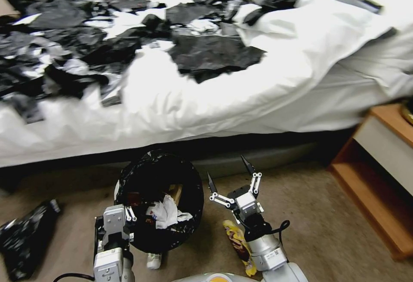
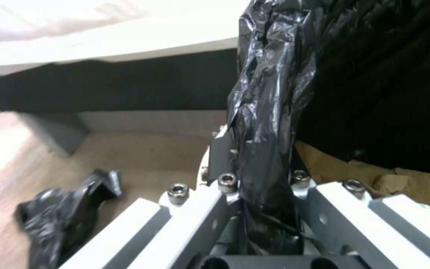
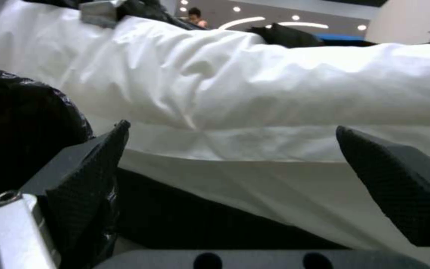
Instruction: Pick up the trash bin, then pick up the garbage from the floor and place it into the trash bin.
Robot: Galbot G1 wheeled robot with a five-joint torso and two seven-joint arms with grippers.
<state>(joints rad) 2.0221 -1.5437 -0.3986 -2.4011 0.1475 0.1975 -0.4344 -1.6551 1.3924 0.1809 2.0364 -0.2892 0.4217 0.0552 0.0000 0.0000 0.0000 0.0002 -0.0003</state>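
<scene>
Beside bed: left end effector (image 2: 255,175) pinches trash bin (image 1: 159,200) liner rim; head cam shows right end effector (image 1: 230,174) spread.

No legible text or labels.

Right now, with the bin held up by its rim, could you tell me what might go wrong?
1. The left gripper pinches the trash bin mainly by its crinkly liner; the plastic could slip or tear.
2. The crumpled tissue sits high inside; tilting could spill it.
3. The right gripper, open beside the rim, could bump the bin when reaching for the yellow wrapper.
</scene>
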